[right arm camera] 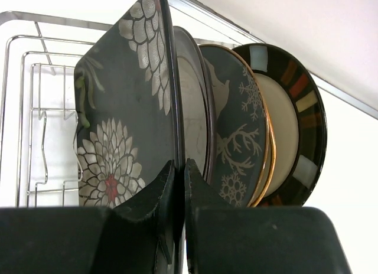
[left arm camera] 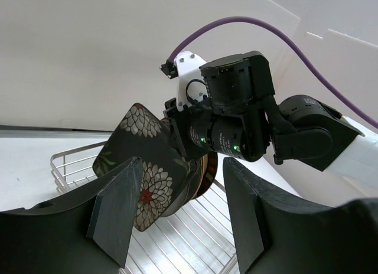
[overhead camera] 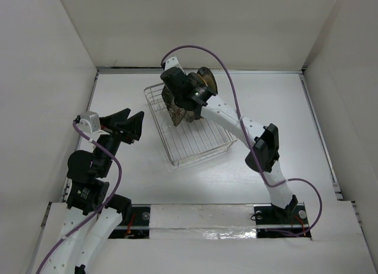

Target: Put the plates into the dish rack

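- I see the dark floral plate point(right arm camera: 118, 126) standing on edge at the far end of the dish rack point(overhead camera: 201, 147). It is first in a tight row, with three other plates point(right arm camera: 277, 126) behind it.
- My right fingers point(right arm camera: 147, 209) are pinched onto its rim.
- My left fingers point(left arm camera: 118, 209) are spread wide and hold nothing, above the tabletop point(overhead camera: 283, 108) well left of the rack.

White matte surface point(overhead camera: 295, 138), boxed in by plain white panels: back wall point(overhead camera: 201, 26), left wall point(overhead camera: 35, 79), right wall point(overhead camera: 348, 79). Thin dark seam point(overhead camera: 260, 70) where surface meets back wall. Along the near edge, a white board point(overhead camera: 201, 212) with a glossy, wrinkled strip point(overhead camera: 201, 234) across it.
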Controlling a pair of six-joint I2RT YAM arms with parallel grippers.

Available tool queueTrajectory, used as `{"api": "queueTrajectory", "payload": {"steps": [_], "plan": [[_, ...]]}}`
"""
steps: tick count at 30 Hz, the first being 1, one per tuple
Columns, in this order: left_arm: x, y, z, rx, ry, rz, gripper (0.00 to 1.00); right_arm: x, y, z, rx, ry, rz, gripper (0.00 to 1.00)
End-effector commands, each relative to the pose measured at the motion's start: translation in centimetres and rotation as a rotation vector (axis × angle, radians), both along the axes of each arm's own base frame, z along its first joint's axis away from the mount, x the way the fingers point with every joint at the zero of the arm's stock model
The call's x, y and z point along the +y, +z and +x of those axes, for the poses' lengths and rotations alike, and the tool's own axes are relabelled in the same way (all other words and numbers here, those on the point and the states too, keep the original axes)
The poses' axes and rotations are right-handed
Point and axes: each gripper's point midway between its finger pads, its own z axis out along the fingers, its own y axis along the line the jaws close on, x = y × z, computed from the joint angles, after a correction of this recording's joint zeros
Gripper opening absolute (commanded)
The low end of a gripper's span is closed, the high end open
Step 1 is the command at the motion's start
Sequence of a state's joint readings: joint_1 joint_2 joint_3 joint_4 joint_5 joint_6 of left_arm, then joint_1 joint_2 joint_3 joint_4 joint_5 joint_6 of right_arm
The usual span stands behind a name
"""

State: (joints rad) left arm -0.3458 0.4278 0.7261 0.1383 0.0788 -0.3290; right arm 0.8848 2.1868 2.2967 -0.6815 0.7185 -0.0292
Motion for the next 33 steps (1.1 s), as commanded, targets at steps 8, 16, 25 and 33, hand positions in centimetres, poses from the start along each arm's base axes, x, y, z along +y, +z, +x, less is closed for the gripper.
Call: {"api": "queueTrajectory", "payload": {"steps": [8, 16, 25, 33], "plan": [[-0.1, 0.9, -0.2, -0.039, -0.007, -0.011, 0.54, 3.8, 1.0, -0.8, -0.093, -0.003, 0.052, 0.00], [0.0, 0.7, 0.0, -0.032, 0.002, -0.009, 0.55, 7.0, -0.1, -2.4, -0.117, 0.028, 0.071, 0.22], [0.6, 0.6, 0.3, -0.021, 0.039, -0.015, 0.56, 6.9, 2.8, -3.2, -0.143, 0.054, 0.173, 0.57], [1.7, 0.2, 0.7, -0.005, 0.101, -0.018, 0.58, 3.9, 9.2, -6.8, -0.214, 0.115, 0.443, 0.83]]}}
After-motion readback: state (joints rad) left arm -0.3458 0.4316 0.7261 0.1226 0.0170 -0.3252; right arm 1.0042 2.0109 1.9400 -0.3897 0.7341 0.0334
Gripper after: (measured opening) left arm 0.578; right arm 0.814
